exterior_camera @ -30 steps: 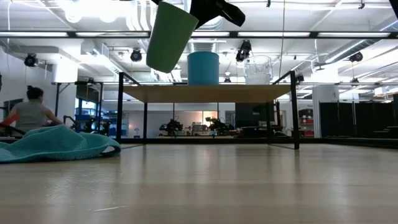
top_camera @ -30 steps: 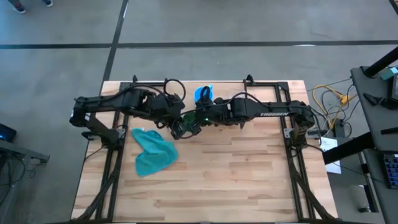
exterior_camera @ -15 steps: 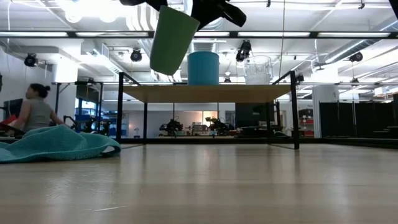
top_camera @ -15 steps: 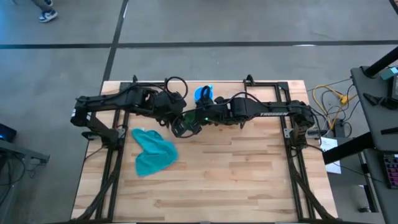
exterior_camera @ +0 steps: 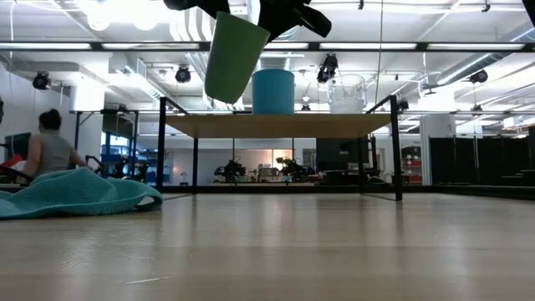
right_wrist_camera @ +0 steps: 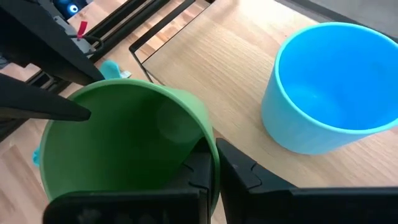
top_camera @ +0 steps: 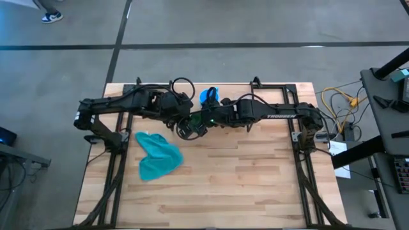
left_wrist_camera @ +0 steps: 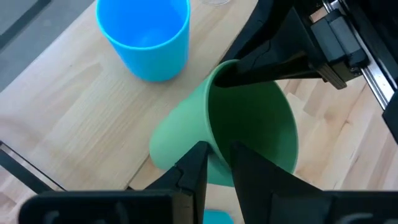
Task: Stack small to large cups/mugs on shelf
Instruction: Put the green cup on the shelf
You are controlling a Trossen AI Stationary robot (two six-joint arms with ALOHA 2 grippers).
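Above the table, right gripper's jaws pinching green cup [exterior_camera: 234,54] rim, blue cup [exterior_camera: 273,91] and glass cup [exterior_camera: 346,94] on shelf [exterior_camera: 276,125] behind

matt plastic green cup [right_wrist_camera: 124,146], light-wood shelf [exterior_camera: 276,125]

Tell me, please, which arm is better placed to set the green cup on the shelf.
Probably right: only the right gripper pinches the green cup by its rim, and the right arm lies closer to the blue cup on the shelf.
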